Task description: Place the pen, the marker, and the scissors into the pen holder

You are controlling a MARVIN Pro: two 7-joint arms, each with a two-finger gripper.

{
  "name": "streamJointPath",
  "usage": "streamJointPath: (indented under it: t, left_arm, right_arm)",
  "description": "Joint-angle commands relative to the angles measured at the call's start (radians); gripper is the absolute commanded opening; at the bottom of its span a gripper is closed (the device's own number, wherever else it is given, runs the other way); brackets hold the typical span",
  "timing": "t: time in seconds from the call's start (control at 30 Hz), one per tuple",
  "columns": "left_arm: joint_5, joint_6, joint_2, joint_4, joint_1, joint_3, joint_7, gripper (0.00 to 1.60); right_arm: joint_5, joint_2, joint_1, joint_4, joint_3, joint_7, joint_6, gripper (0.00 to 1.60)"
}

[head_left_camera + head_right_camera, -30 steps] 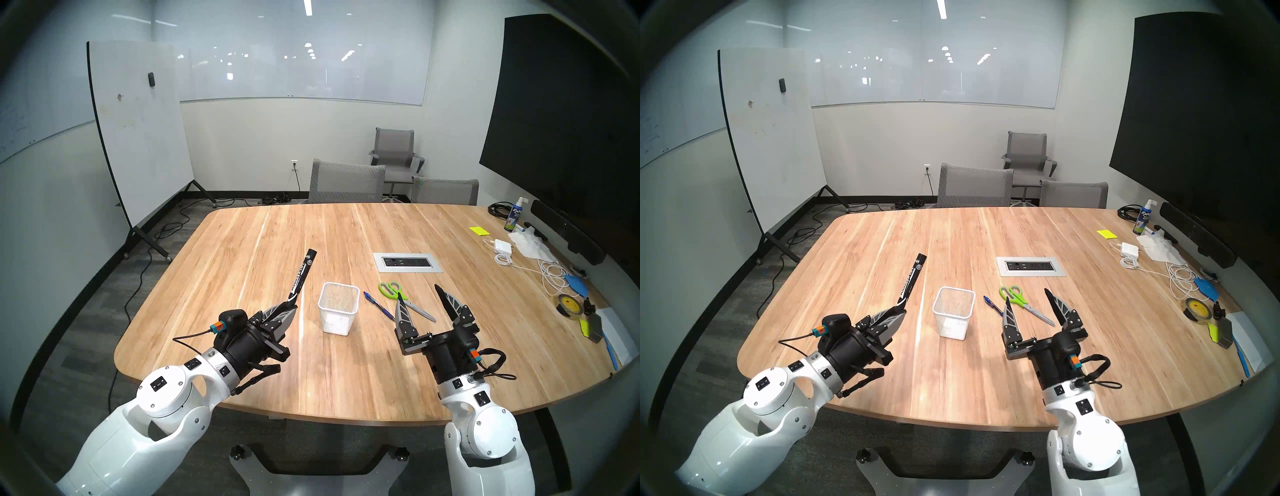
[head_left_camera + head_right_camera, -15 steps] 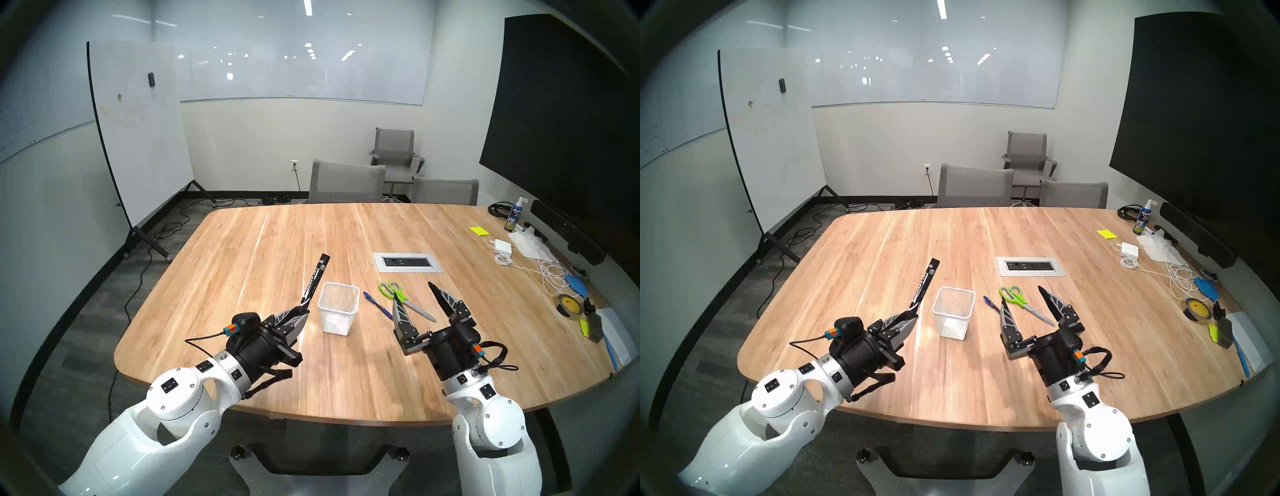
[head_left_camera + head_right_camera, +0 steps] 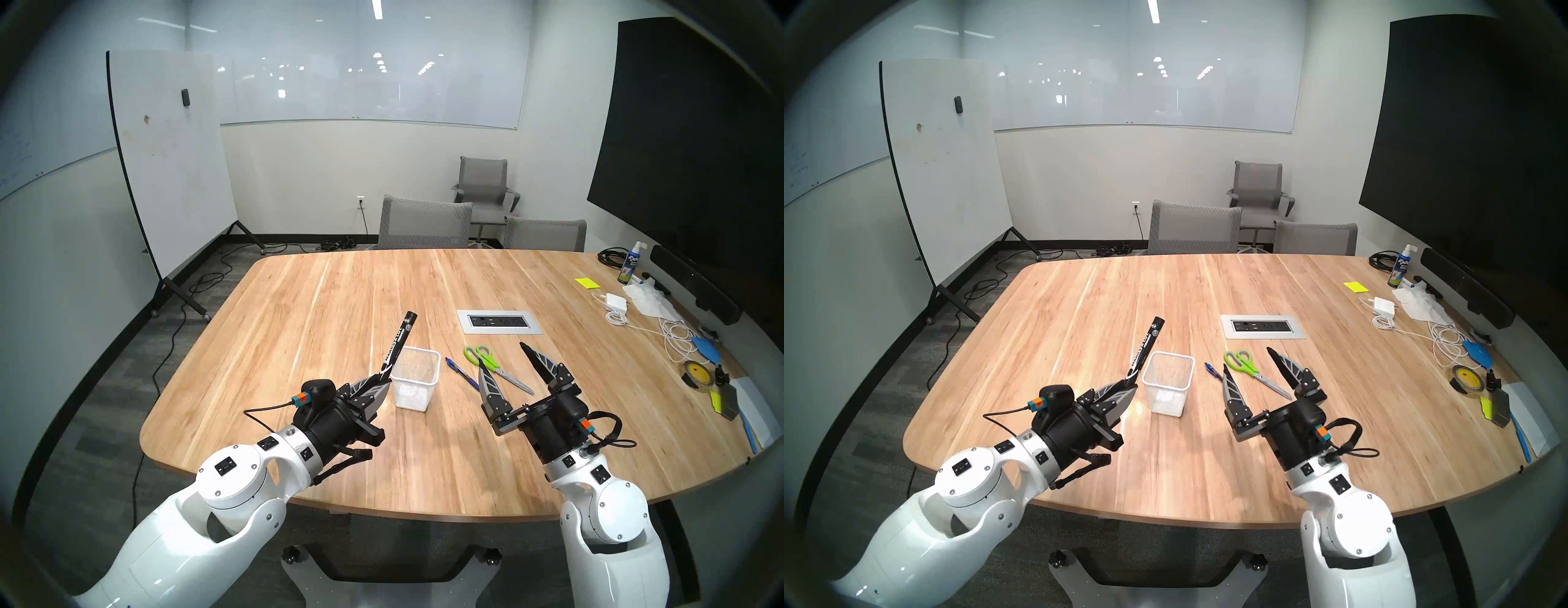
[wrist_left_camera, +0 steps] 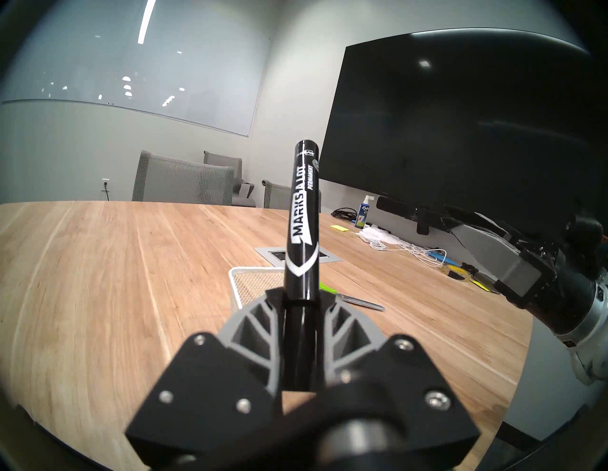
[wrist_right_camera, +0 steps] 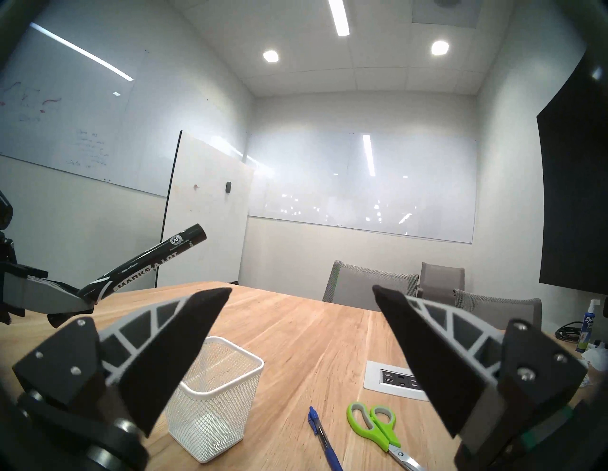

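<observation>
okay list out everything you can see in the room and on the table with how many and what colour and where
marker: one, black, held in left gripper, tilted up beside holder
pen holder: one, white mesh, table centre
pen: one, blue, lying right of holder
scissors: one, green handles, lying right of pen
table: one, wood
power outlet panel: one, grey, set in table
spray bottle: one, blue label, far right
yellow notes: one pad, far right
tape roll: one, dark with yellow, right edge
chairs: three, grey, behind table
left gripper: jaws shut on marker
right gripper: jaws open
</observation>
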Motion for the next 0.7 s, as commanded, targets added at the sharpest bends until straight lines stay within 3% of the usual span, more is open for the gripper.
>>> streamJointPath:
  t: [0.0, 0.4, 0.67]
  left_arm:
    - [-0.015, -0.007, -0.023, -0.005, -0.035, -0.003, -0.006, 0.0]
    - [-0.024, 0.007, -0.023, -0.029, -0.044, 0.015, -0.002, 0.0]
    - [-0.018, 0.013, -0.017, -0.033, -0.043, 0.026, 0.004, 0.0]
  right_arm:
    - [0.012, -0.001, 0.015, -0.016, -0.002, 0.004, -0.007, 1.6]
    - [0.022, -0.004, 0.016, -0.018, 0.001, 0.013, 0.007, 1.6]
    - [0.099, -0.003, 0.02, -0.021, 0.005, 0.043, 0.099, 1.6]
